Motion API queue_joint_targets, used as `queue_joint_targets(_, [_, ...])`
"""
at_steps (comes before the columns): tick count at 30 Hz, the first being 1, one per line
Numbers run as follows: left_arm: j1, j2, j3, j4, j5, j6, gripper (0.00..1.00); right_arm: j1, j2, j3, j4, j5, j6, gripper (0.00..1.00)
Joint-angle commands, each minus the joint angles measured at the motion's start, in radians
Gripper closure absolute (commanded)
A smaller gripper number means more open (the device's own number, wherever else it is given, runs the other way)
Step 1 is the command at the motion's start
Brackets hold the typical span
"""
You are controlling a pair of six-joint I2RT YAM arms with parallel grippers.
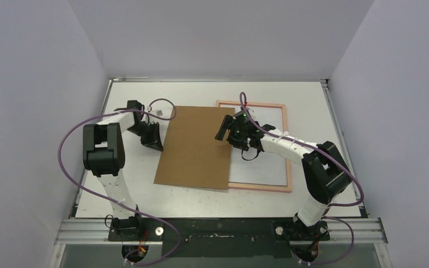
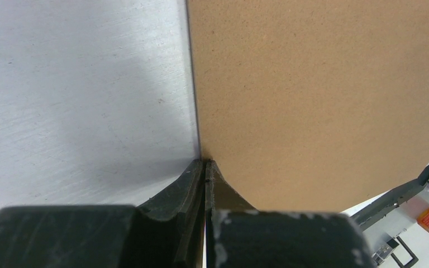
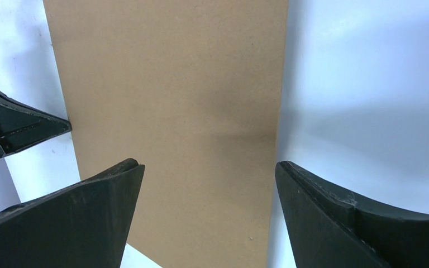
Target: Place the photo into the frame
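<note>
Frame (image 1: 260,187) lies flat on the white surface (image 1: 139,190), right of centre. Pink rails show on its far, right & near sides. Its left side is tucked under the brown backing board (image 1: 195,151).

Claws first. Right claw (image 1: 227,133) is released, jaws spread wide, nothing betw. them. It hangs over the board's right-hand strip, about where the board overlaps the frame. On its own wrist cam the right claw (image 3: 208,164) has a dark finger at each side of the view. The board (image 3: 173,84) fills most of the gap. The board's straight edge runs down just inside the right finger, w/ a pale area beyond it.

Left claw (image 1: 152,139) is clenched tight, fingers pressed together, no gap. Wrist cam puts the left claw (image 2: 205,163) right at the board's left edge. The board (image 2: 313,95) is on one side of the tips, bare grey-white surface on the other. It's touching that edge. Can't tell if it's nipping a sliver of board or just pressing against it.

Outward now. The board sits mid-surface, turned slightly askew, betw. the two claws. Inside the frame's rails the area reads pale grey-white. Photo: can't make it out in any view.
</note>
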Motion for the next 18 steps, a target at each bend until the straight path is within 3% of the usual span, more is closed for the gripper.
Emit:
queue_joint_targets(1, [-0.007,0.038,-0.027,-0.025,-0.025,0.009,1.00,-0.025,-0.029,0.001,0.022,-0.042,-0.053,0.08])
queue_joint_targets(18, [0.003,0.035,-0.013,-0.043,-0.015,0.010,1.00,-0.076,0.068,0.022,0.097,-0.100,-0.071,0.04])
